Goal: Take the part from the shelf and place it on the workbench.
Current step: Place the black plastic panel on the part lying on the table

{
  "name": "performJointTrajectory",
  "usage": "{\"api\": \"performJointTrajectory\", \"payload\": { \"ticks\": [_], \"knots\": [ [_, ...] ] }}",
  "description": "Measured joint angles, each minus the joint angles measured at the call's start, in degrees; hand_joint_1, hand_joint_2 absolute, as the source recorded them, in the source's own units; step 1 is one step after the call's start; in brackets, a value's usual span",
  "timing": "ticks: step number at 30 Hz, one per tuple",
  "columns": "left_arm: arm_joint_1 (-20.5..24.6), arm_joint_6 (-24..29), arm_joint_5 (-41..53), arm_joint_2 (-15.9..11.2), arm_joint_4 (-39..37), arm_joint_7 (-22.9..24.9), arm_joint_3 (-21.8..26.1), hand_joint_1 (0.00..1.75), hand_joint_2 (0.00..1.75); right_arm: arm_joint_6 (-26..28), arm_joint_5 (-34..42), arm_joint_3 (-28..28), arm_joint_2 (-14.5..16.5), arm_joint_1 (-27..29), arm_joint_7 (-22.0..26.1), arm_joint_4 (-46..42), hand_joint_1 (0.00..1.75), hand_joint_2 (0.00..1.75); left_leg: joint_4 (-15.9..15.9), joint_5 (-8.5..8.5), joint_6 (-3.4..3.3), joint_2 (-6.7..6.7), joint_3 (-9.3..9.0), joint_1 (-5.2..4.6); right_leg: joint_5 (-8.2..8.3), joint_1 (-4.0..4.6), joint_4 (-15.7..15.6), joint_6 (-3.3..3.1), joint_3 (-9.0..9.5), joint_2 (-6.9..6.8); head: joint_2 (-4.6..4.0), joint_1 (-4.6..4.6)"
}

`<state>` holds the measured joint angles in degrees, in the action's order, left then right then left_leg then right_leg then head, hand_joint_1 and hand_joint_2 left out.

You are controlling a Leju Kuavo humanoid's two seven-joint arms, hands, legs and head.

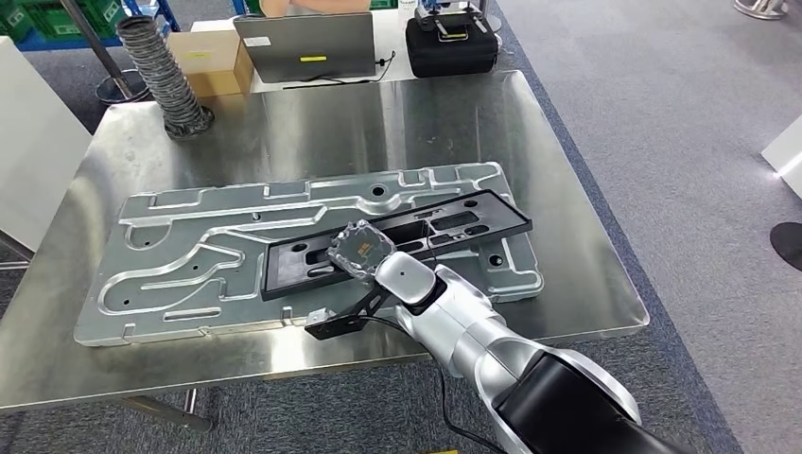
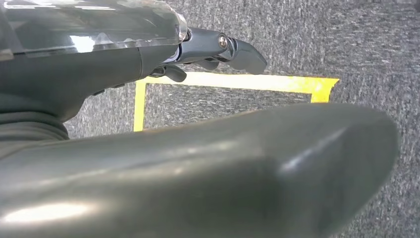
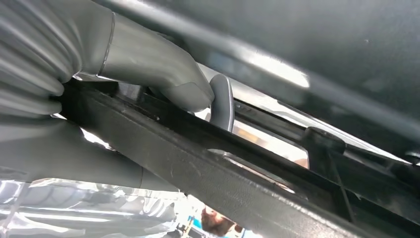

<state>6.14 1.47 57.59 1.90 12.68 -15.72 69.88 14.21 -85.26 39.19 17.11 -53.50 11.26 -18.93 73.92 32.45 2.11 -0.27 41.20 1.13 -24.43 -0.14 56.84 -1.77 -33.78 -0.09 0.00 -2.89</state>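
A long black plastic frame part (image 1: pixel 454 223) lies slanted across a large silver metal plate (image 1: pixel 189 255) on the steel workbench (image 1: pixel 312 132). My right hand (image 1: pixel 359 250) grips the near edge of the black part around its middle. In the right wrist view the grey thumb (image 3: pixel 148 64) and fingers wrap around the black part's rail (image 3: pixel 208 173). My left hand (image 2: pixel 218 49) hangs over grey carpet with a yellow taped line, its fingers slightly curled and holding nothing.
A ribbed grey hose (image 1: pixel 165 71) stands at the bench's far left corner. Behind the bench are a cardboard box (image 1: pixel 213 59), a laptop (image 1: pixel 307 45) and a black case (image 1: pixel 452 43). A white panel (image 1: pixel 28 142) stands to the left.
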Motion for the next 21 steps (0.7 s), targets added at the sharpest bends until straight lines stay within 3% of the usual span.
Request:
{"api": "performJointTrajectory", "payload": {
  "ticks": [1,2,4,6,9,11,12,14,16,17,18,19,21],
  "knots": [
    [-0.1,0.0,0.0,0.0,0.0,0.0,0.0,0.0,0.44,-0.1,0.1,0.0,0.0,0.1,0.0,0.1,1.28,1.31,-0.1,-0.7,0.14,0.02,-0.07,0.09,-0.05,-0.03,0.1,0.05,0.04,0.05,0.0,0.0],
    [-0.1,0.0,0.0,0.0,0.0,0.0,0.0,0.0,0.87,-0.1,0.2,0.0,0.0,0.1,0.0,0.1,0.86,0.87,-2.6,-2.43,0.23,0.05,-1.33,0.2,-0.15,-0.09,0.2,0.15,0.12,0.13,0.0,0.0],
    [-0.1,-0.1,0.0,-0.1,0.0,-0.1,0.0,0.0,1.75,-0.3,0.3,0.0,0.0,0.1,0.0,0.2,0.0,0.0,-10.9,-6.07,0.27,0.12,-5.57,0.38,-0.48,-0.07,0.6,0.58,0.26,0.35,0.0,0.0],
    [0.0,-0.1,0.0,-0.1,0.0,-0.1,0.0,0.0,1.75,-0.4,0.4,0.0,0.1,0.0,-0.1,0.2,0.0,0.0,-15.7,-7.11,0.18,0.14,-8.0,0.36,-0.76,0.12,0.9,0.97,0.28,0.48,0.0,0.0],
    [0.0,-0.1,0.0,-0.1,0.0,-0.2,0.0,0.0,1.75,-0.5,0.4,0.0,0.0,0.0,-0.1,0.2,0.0,0.0,-16.0,-6.84,0.08,0.1,-8.17,0.23,-0.82,0.24,1.0,1.08,0.22,0.53,0.0,0.0],
    [0.0,0.0,0.0,-0.1,0.0,-0.2,0.0,0.0,1.75,-0.5,0.6,0.0,0.0,0.0,-0.1,0.2,0.0,0.0,-16.0,-7.01,-0.47,0.03,-8.07,0.12,-0.71,0.26,1.0,1.4,0.12,0.65,0.0,0.0],
    [0.0,0.0,0.0,-0.1,0.0,-0.3,0.0,0.0,1.75,-0.5,0.6,0.0,0.0,0.0,-0.1,0.2,0.0,0.0,-16.1,-7.22,-1.09,0.03,-8.04,0.17,-1.26,0.18,1.7,1.82,-0.23,0.66,0.0,0.0],
    [0.0,0.2,0.0,-0.1,0.0,-0.5,0.0,0.0,0.87,-0.6,0.9,0.0,0.0,0.1,-0.1,0.2,0.0,0.0,-16.2,-7.57,-2.19,0.11,-7.9,0.27,-4.14,-0.04,6.5,2.72,-2.41,0.58,0.0,0.0],
    [0.0,0.4,0.0,-0.1,0.0,-0.8,0.0,0.0,0.0,-0.5,1.3,0.0,0.0,0.2,-0.1,0.3,0.0,0.0,-16.4,-7.73,-2.61,0.19,-7.74,0.3,-7.93,-0.22,14.7,3.22,-6.24,0.46,0.0,0.0],
    [0.0,0.5,0.0,-0.1,0.0,-1.0,0.0,0.0,0.0,-0.3,1.5,0.0,0.0,0.3,-0.1,0.4,0.0,0.0,-16.3,-7.73,-2.63,0.2,-7.7,0.27,-8.65,-0.26,17.4,3.29,-7.57,0.43,0.0,0.0],
    [0.0,0.6,0.0,-0.1,0.0,-1.1,0.0,0.0,0.0,-0.1,1.7,0.0,0.0,0.4,-0.1,0.4,0.0,0.0,-16.3,-7.72,-2.63,0.19,-7.73,0.26,-8.17,-0.26,17.9,3.26,-7.84,0.42,0.0,0.0],
    [0.0,0.7,0.0,-0.1,0.0,-1.2,0.0,0.0,0.0,0.1,1.9,0.0,0.0,0.4,-0.1,0.4,0.0,0.0,-16.3,-7.7,-2.59,0.16,-7.83,0.26,-6.66,-0.26,16.0,3.13,-6.97,0.41,0.0,0.0],
    [0.0,0.6,0.0,-0.1,0.0,-1.2,0.0,0.0,0.0,0.9,2.4,-0.1,0.0,0.4,0.1,0.3,0.0,0.0,-16.3,-7.61,-2.42,0.09,-8.04,0.26,-2.62,-0.17,7.7,2.58,-2.93,0.41,0.0,0.01]
  ]
}}
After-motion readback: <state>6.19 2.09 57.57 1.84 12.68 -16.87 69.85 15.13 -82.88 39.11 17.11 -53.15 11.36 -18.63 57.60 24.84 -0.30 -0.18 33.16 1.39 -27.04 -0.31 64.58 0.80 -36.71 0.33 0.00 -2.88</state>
